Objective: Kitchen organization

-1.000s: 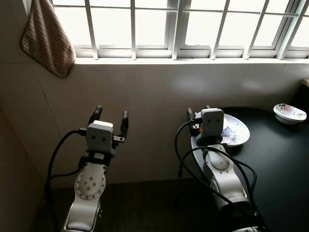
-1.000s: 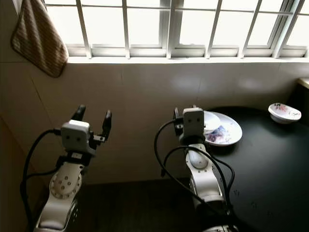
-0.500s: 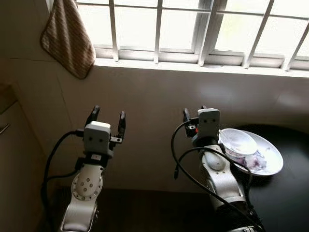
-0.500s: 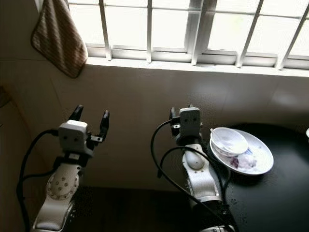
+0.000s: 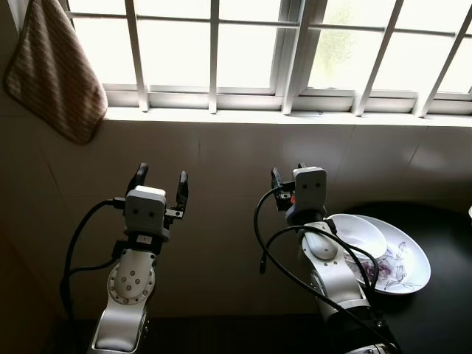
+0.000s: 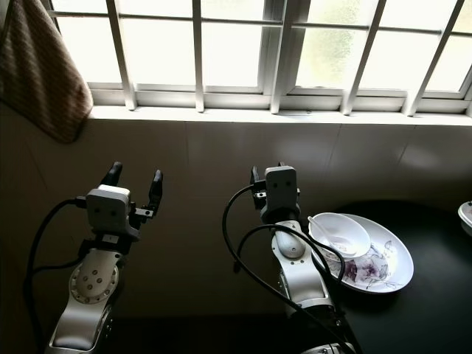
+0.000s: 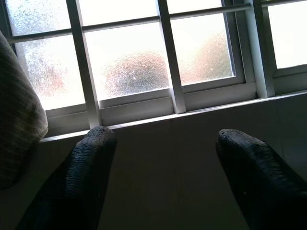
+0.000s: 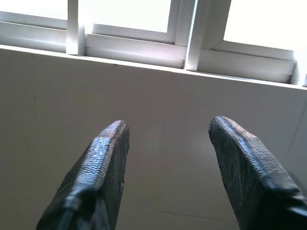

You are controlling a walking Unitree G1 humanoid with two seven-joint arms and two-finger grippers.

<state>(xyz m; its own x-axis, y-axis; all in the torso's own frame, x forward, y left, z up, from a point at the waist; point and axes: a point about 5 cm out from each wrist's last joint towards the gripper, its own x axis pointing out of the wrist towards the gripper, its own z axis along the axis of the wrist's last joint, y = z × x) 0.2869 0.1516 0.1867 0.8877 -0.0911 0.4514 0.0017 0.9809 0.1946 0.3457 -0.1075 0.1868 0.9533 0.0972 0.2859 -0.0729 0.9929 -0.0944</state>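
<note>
The plate (image 6: 383, 269) is the thing to organise here: a wide, shallow oval of glossy white ceramic with a purple flower pattern, and its long axis runs from left to right. It lies at the left edge of a dark, smooth round table (image 6: 435, 310). A round white bowl (image 6: 341, 234) sits on its left part, with a white spoon (image 6: 328, 230) lying inside, the handle pointing to the upper left.

At the far left, a brown striped towel (image 5: 51, 74) of soft woven cloth hangs in front of the window (image 5: 251, 51), which has white bars and bright glass. Below the sill, the wall (image 5: 221, 169) is of pale, smooth tiles.

The left gripper (image 5: 158, 183) is held up in front of the wall, well apart from the plate, with its two black ribbed fingers (image 7: 86, 177) spread and nothing between them.

The right gripper (image 8: 165, 139) is also raised toward the wall, its textured fingers apart and empty. The plate and bowl are just beside this arm, to its right and lower than the gripper.
</note>
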